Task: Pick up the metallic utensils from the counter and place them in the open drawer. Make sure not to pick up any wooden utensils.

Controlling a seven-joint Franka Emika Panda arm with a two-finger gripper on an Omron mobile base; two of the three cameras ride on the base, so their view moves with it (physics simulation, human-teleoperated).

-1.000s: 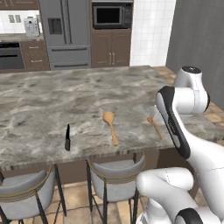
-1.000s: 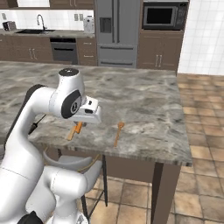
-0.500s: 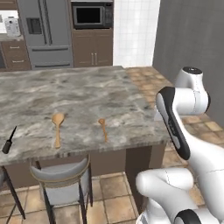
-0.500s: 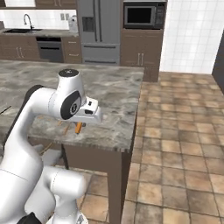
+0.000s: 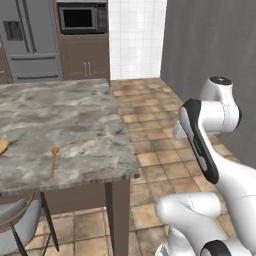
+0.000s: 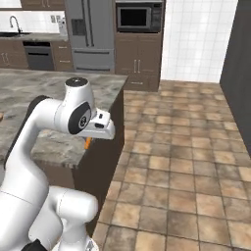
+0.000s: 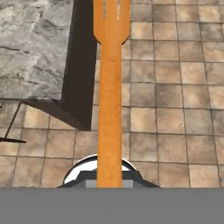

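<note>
One orange fork (image 7: 110,87) sits clamped in our hand (image 7: 109,181), carried off the counter (image 5: 65,130) toward the drawer.

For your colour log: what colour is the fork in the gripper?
Orange; the fork shows best in the hand view.

One orange fork (image 7: 109,87). One slim orange utensil (image 5: 53,161) at eight o'clock, one tan spoon (image 5: 2,146) at nine. One stool (image 5: 17,227), one microwave (image 5: 80,18), one refrigerator (image 5: 27,40).
</note>
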